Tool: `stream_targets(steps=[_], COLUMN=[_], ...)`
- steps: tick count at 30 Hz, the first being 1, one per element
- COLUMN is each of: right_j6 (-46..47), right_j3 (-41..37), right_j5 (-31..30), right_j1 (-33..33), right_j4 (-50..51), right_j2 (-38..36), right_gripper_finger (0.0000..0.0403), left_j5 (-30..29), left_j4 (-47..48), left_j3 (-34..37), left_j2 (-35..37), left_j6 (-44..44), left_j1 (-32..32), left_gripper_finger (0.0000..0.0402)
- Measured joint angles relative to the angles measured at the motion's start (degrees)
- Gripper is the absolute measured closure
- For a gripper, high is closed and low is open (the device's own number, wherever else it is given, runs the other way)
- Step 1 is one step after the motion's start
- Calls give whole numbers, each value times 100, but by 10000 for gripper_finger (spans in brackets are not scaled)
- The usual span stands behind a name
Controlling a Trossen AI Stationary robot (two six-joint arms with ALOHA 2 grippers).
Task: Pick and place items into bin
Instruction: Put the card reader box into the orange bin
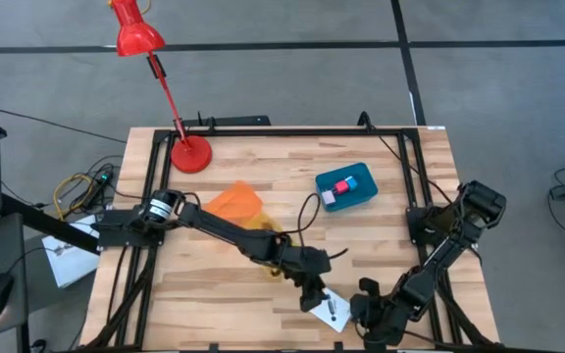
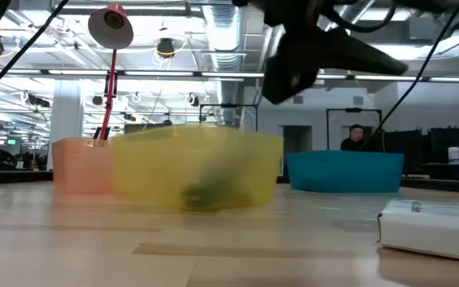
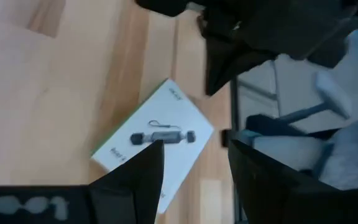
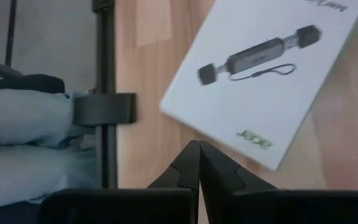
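The left claw [image 1: 314,297] hangs just above the white card [image 1: 331,311] at the desk's [image 1: 214,294] near edge — fingers [image 3: 132,180] spread apart, holding nothing, one tip over the card's edge. The right claw [image 1: 364,307] sits just right of the card, fingers [image 4: 188,168] pressed together, empty. Pink and pale cubes [image 1: 339,188] lie in the blue bin [image 1: 346,187], farther back.

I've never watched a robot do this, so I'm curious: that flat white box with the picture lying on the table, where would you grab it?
Probably from above, fingers straddling its narrow width and closing on the two long side edges. The white box lies flat on the table, so only its thin edges offer a grip. The left gripper hovers open above it.
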State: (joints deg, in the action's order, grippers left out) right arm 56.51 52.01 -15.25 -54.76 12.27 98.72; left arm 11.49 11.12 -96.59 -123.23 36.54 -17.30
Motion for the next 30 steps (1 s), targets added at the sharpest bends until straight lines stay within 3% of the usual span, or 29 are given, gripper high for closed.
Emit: stream_targets(steps=[7,15,22,30], right_j6=[-7,-153,-181,-307], right_j3=[0,0,0,0], right_j5=[-247,-1096,-1191,-1189], right_j1=[-278,-564,-553,-546], right_j4=[-33,62,137,233], right_j2=[-2,-2,-2,-2], right_gripper_finger=[403,403,403,403], left_j5=[-327,-822,-1695,-1873], left_j4=[808,831,227,593], left_j3=[-831,-815,-815,-813], left_j2=[6,-316,-914,-1010], left_j6=[-45,1404,2859,2994], left_j1=[-116,-657,-960,-821], left_gripper_finger=[232,232,233,233])
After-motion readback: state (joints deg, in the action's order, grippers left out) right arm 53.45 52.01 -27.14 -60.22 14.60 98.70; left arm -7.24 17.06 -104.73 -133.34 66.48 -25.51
